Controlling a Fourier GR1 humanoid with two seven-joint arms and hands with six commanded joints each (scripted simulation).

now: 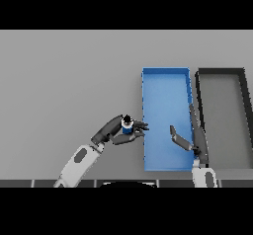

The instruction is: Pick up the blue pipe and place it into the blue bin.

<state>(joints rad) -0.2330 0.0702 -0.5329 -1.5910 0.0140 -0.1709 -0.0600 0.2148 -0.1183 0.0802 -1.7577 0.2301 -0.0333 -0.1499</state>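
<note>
A small blue pipe (127, 126) with a dark top stands upright in my left hand (120, 132), whose fingers and thumb are curled round it. The hand and pipe hover just left of the blue bin (166, 79), close to its left wall. My right hand (192, 135) is over the bin's lower right part, fingers straight and thumb spread, holding nothing.
A dark bin (221, 71) with a grey floor stands directly right of the blue bin. The grey table (64, 81) stretches away to the left and back.
</note>
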